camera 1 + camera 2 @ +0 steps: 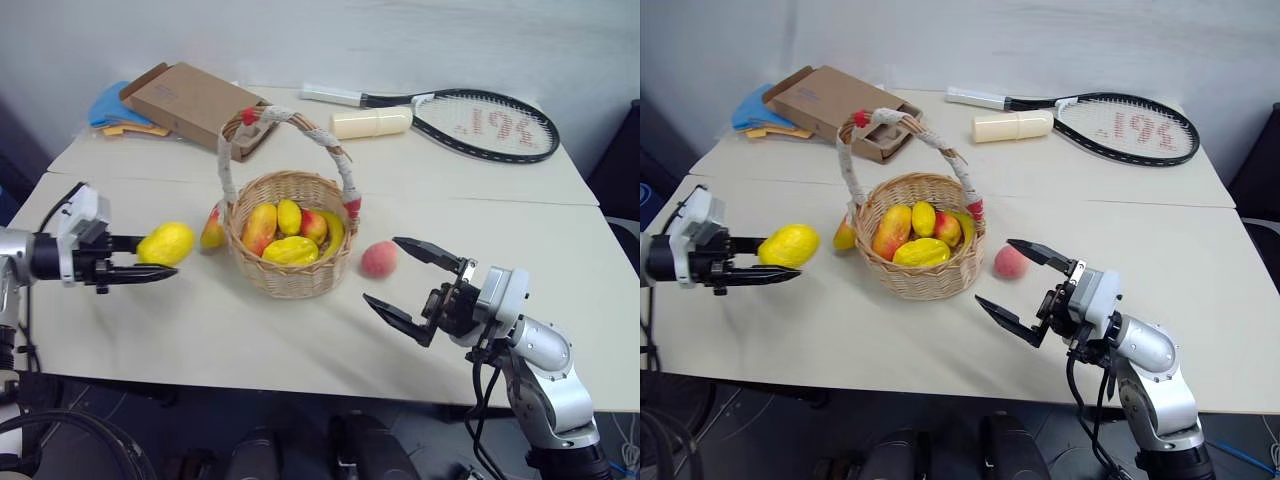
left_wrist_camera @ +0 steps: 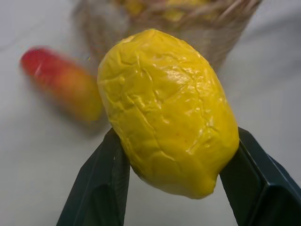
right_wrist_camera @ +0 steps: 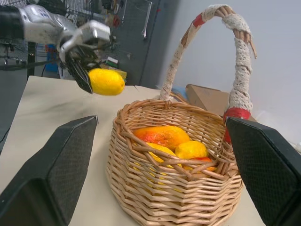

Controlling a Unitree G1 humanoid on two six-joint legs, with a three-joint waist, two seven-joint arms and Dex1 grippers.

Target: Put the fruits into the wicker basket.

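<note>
My left gripper (image 1: 155,258) is shut on a yellow lemon (image 1: 166,243), held above the table to the left of the wicker basket (image 1: 292,272). The wrist view shows the lemon (image 2: 169,110) clamped between both fingers (image 2: 101,188). The basket holds several fruits: mangoes (image 1: 259,227), a lemon, a yellow star fruit and a banana. Another mango (image 1: 212,230) lies on the table against the basket's left side. A pink-red peach (image 1: 379,259) rests on the table just right of the basket. My right gripper (image 1: 405,280) is open, hovering right of the basket near the peach, with nothing between its fingers.
At the back of the white table (image 1: 500,230) lie a brown cardboard box (image 1: 195,103), blue cloths (image 1: 112,105), a cream cylinder (image 1: 371,122) and a tennis racket (image 1: 470,122). The basket's tall arched handle (image 1: 290,125) stands over its middle.
</note>
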